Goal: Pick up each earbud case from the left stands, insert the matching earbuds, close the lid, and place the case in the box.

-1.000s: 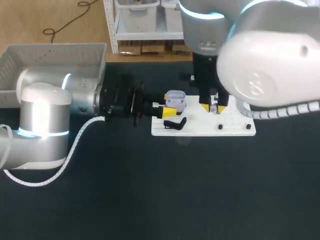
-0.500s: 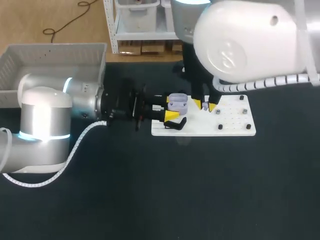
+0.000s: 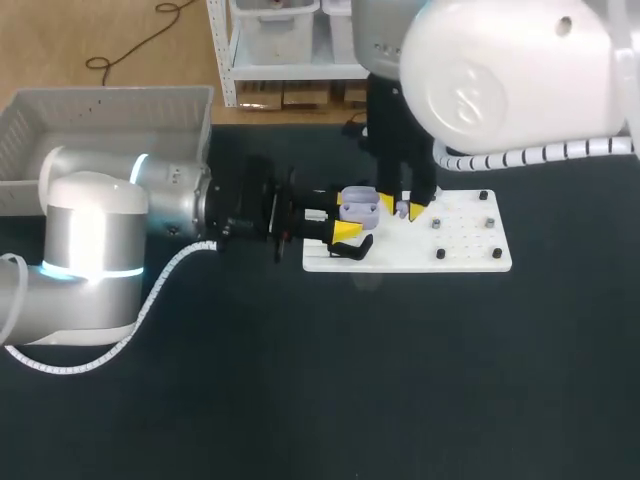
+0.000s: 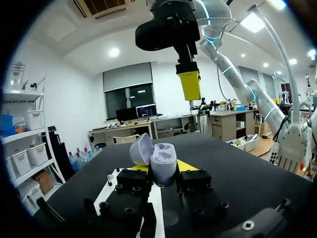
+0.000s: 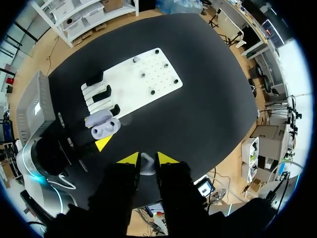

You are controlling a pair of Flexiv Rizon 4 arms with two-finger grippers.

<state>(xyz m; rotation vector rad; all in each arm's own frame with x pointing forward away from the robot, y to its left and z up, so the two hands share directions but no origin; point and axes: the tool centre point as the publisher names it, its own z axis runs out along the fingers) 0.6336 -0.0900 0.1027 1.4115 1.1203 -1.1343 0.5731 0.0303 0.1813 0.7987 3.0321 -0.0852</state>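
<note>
Over the last second the right hand point(image 3: 403, 209) has swung in from above the middle of the white board point(image 3: 470, 255) toward the left hand point(image 3: 347, 216), which has itself edged slightly further in over the board. The left hand grips the open case point(image 4: 159, 161) by its two sides, with the lid tipped back and the wells facing up. The right hand is drawn narrow, pinching a small pale earbud point(image 5: 146, 166) between its tips.

The coming move turns on a sideways offset. The case is not under the right hand but just beside it, on the side toward the left arm, and lower than the earbud. From the right wrist, the case's two wells seem to lie roughly along the same line as that hand's two fingers. I judge the right hand must close this gap, then lower the earbud. Which well matches it, I cannot tell.
</note>
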